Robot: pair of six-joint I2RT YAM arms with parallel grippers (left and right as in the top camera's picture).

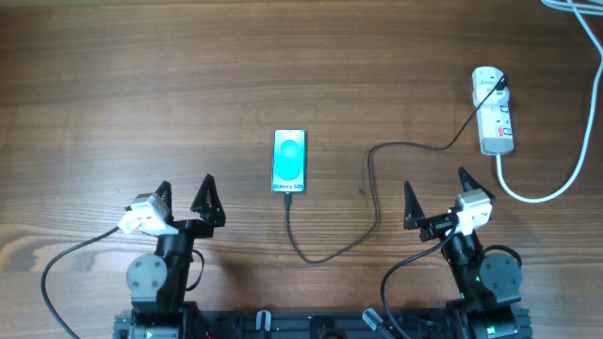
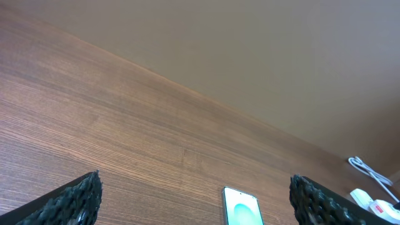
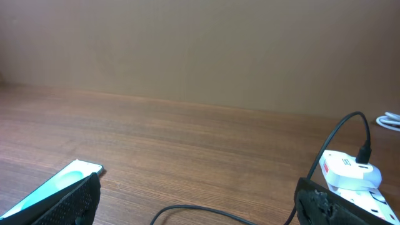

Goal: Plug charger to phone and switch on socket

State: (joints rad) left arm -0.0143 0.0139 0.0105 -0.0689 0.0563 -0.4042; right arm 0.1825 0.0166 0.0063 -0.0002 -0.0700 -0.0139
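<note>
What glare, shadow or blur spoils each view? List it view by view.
Overhead: even light, sharp, wood grain readable on the table; the phone screen glows bright. Left wrist: horizon tilted, the left gripper is two dark, soft-edged shapes in the bottom corners, phone cut by the frame edge. Right wrist: pale sheen on the wood at left, the socket bright white.

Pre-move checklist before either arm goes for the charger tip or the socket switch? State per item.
1. ok: left fingers open, empty.
2. ok: right fingers open, empty.
3. ok: phone flat, screen up.
4. ok: charger plugged in at the socket.
5. cannot tell: charger tip seated in the phone; its end meets the phone's near edge.
6. cannot tell: socket switch on.
</note>
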